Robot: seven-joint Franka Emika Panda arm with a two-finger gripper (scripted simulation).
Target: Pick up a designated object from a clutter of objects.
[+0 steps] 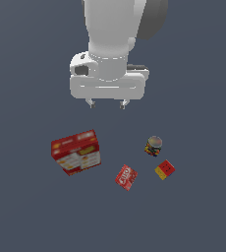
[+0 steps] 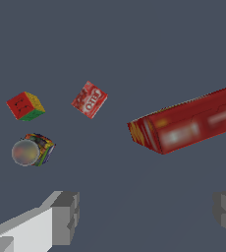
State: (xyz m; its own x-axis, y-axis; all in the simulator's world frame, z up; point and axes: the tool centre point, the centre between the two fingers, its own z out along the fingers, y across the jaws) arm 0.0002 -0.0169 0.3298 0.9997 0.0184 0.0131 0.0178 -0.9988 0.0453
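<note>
Small jar point(image 1: 154, 146) stands upright, grey lid up; jaws spread wide above, holding nothing.

small jar point(image 1: 154, 146) beside red-and-yellow cube point(image 1: 164, 170)

Flat, even, shadowless simulator light

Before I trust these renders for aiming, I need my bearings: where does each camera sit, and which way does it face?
Exterior view: off the arm, raised, looking down at the floor, the red box and the jar; the arm and open claw hang above.
Wrist view: on the wrist, looking past both fingers at the floor.
Shared: jar, red box, packet, cube.
</note>
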